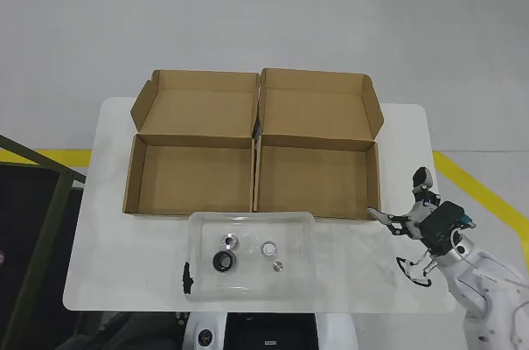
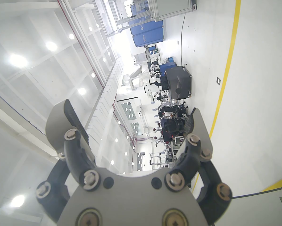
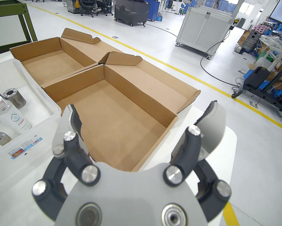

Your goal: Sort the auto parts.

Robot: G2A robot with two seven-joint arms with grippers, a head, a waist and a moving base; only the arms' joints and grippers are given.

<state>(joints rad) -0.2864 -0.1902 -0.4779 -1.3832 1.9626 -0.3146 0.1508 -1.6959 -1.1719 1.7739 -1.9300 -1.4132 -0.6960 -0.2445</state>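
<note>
The left cardboard box (image 1: 194, 179), right cardboard box (image 1: 315, 182) and clear bin (image 1: 295, 271) block the middle of the counter (image 1: 107, 245); room lies along both sides.

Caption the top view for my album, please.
Right gripper, open, beside two open boxes; parts wait in a clear bin.

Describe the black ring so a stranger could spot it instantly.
On the white table, a clear plastic bin sits in front of two open cardboard boxes. Inside it, next to a steel cylinder, lies the black ring, the only dark part there.
</note>
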